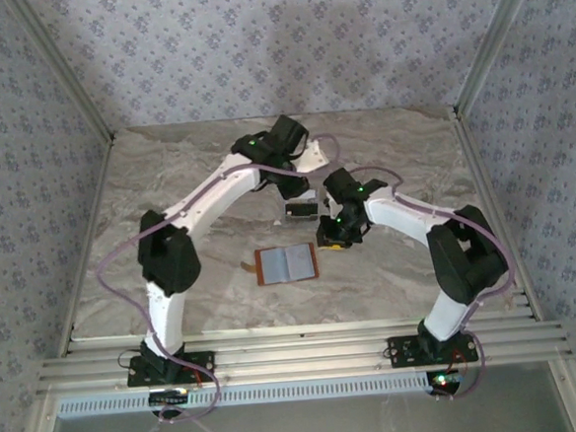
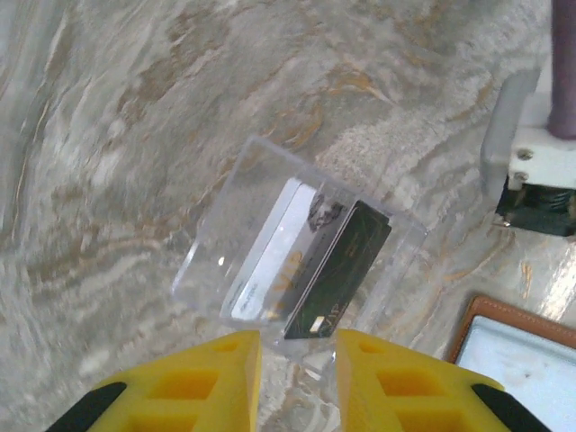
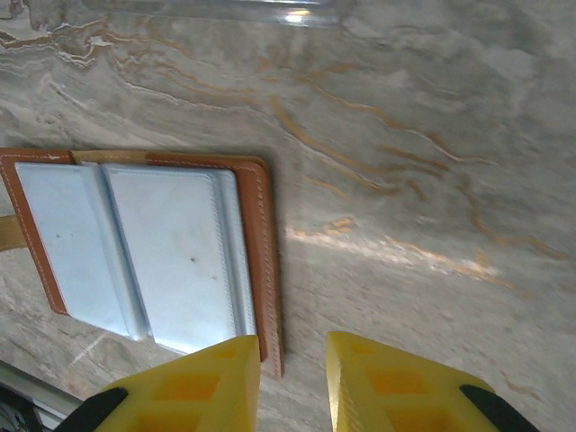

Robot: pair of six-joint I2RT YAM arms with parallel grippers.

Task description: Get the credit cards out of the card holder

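Observation:
The card holder (image 1: 286, 264) lies open and flat on the marble table, brown leather with grey-blue pockets (image 3: 171, 261); its corner also shows in the left wrist view (image 2: 517, 346). Two credit cards lie side by side in a clear plastic tray (image 2: 216, 243): a whitish one (image 2: 274, 261) and a dark one (image 2: 340, 265). My left gripper (image 2: 297, 337) hangs well above the tray's near edge, open, gripping nothing. My right gripper (image 3: 292, 340) is open over bare table, at the holder's right edge (image 3: 263, 252). In the top view the left gripper (image 1: 302, 197) and right gripper (image 1: 335, 234) are close together behind the holder.
The marble table (image 1: 186, 174) is walled by patterned panels on three sides. An aluminium rail (image 1: 298, 359) runs along the near edge at the arm bases. The clear tray's edge (image 3: 270, 11) shows at the top of the right wrist view. Part of the right arm (image 2: 535, 180) stands right of the tray.

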